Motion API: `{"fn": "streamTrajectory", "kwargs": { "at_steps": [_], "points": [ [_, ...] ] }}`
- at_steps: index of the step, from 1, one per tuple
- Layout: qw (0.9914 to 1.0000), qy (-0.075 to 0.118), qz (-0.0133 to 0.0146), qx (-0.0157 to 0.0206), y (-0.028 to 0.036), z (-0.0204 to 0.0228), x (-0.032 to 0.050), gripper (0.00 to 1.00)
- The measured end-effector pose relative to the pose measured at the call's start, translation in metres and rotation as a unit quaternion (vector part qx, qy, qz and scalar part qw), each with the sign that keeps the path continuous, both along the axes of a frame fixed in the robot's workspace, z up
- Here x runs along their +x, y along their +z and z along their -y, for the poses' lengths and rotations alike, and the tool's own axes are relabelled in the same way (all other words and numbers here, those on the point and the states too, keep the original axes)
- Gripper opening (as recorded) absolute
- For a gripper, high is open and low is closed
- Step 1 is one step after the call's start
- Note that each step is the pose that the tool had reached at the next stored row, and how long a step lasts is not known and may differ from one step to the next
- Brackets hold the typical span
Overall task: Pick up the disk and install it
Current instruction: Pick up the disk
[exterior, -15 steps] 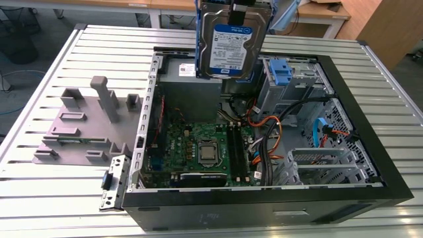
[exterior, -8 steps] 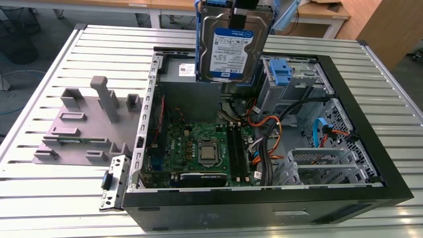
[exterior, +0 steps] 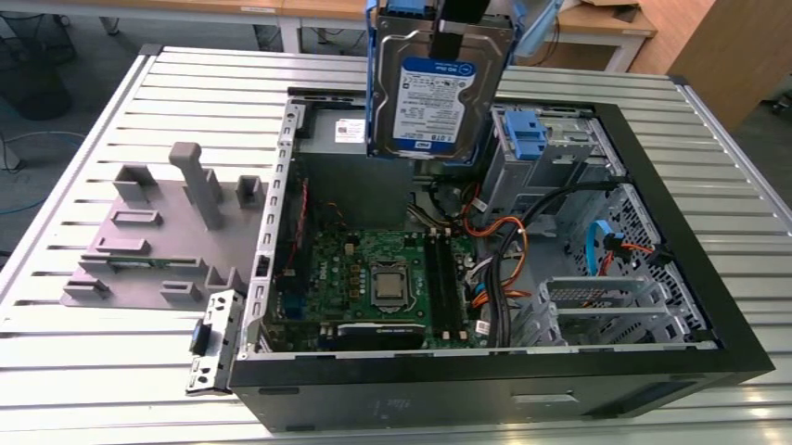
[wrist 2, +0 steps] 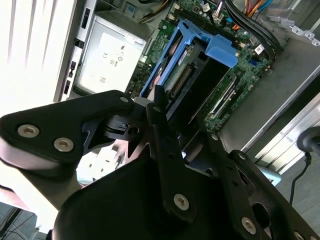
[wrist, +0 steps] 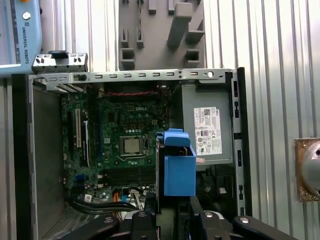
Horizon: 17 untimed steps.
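Observation:
The disk [exterior: 440, 102] hangs upright above the back of the open computer case [exterior: 693, 306], its blue-and-white label facing the exterior camera and blue rails along its sides. My gripper [exterior: 459, 32] is shut on its upper edge, with a black finger above the label. In the second wrist view the disk [wrist 2: 197, 50] is seen edge-on in its blue frame, beyond the gripper [wrist 2: 161, 102], over the motherboard. In the first wrist view the disk's blue rail [wrist: 179, 167] sits just ahead of the gripper [wrist: 172, 207].
The case lies open on a slatted metal table [exterior: 148, 371]. Inside are the motherboard [exterior: 371, 278], a grey power-supply box [wrist: 207, 130], bundled cables [exterior: 507, 250] and a drive bay with a blue latch [exterior: 526, 139]. A grey parts fixture [exterior: 161, 222] stands at the exterior view's left.

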<state>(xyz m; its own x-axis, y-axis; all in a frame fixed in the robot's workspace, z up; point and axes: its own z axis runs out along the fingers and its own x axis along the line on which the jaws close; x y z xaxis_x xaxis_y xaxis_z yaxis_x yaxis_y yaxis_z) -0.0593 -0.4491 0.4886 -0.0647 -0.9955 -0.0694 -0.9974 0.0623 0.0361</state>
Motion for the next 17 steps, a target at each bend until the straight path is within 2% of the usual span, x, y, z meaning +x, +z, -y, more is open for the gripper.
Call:
{"fn": "streamTrajectory", "kwargs": {
  "at_steps": [17],
  "points": [
    [1.0, 0.0, 0.0, 0.0, -0.0003, 0.0175, 0.0001, 0.35]
  ]
}}
